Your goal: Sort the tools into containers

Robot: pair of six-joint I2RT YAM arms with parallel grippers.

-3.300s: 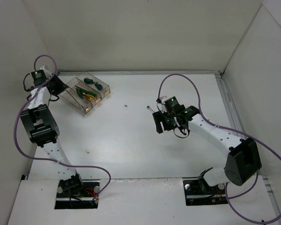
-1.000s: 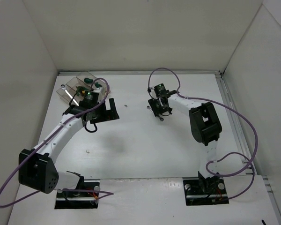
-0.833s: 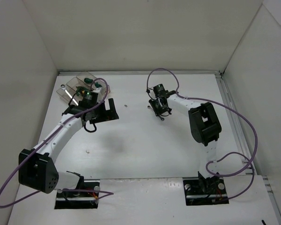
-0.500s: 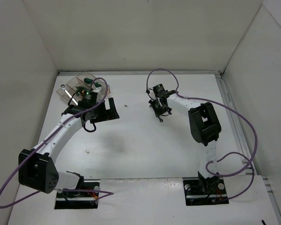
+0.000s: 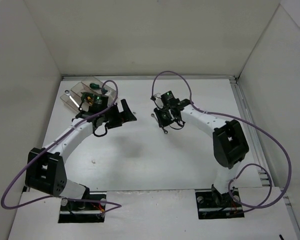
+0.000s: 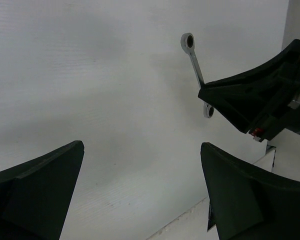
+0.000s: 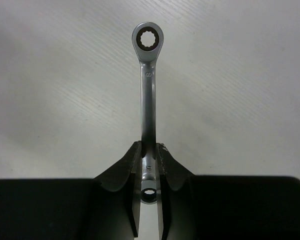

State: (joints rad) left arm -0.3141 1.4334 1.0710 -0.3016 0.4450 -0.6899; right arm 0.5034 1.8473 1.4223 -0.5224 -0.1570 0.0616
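Near the middle of the tabletop point(image 5: 150, 160), the wrench point(image 7: 149, 85) is pinched close to one ring end by the right gripper point(image 7: 149, 150), its shaft sticking out ahead. Left of it the left gripper point(image 6: 142, 150) is held wide and empty, aimed at the wrench; a handover is judged likely, so the free end is best fed squarely between those jaws and released only once they are closed. The bins point(image 5: 75, 91) are found in the far-left corner.

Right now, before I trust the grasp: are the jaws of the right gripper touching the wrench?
Touching. The right wrist view shows the jaws of the right gripper pressed against both sides of the wrench, near its lower ring end, with no gap.
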